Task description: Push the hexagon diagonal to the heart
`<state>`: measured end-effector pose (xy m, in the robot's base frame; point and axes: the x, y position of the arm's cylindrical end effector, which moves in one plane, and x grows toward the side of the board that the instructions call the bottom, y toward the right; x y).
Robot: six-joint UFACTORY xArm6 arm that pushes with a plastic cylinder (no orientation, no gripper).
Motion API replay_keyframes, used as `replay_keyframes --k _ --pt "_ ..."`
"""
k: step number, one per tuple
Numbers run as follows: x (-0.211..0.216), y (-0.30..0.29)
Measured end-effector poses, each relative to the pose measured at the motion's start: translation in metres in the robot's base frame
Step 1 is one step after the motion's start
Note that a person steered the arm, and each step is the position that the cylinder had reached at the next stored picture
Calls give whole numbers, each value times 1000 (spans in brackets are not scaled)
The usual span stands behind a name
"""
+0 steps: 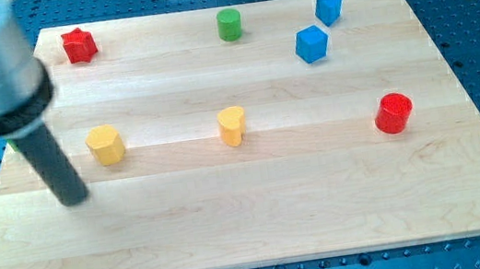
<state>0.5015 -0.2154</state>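
Note:
The yellow hexagon block [106,145] lies on the wooden board at the view's left of centre. The yellow heart block [232,125] lies near the board's middle, level with the hexagon and well to its right. My tip [74,197] rests on the board below and to the left of the hexagon, a short gap away, not touching it. The rod rises to the view's upper left, where the large arm body covers the corner.
A red star [78,45] sits at the top left. A green cylinder [228,24] is at top centre. Two blue blocks [328,8] [311,43] are at the top right. A red cylinder [393,113] is at the right. A sliver of green [13,145] shows behind the rod.

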Motion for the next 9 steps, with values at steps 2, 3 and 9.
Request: replay_keyframes --k 2,3,9 --pt "-65 132" --pt "-81 182" --pt "-138 217"
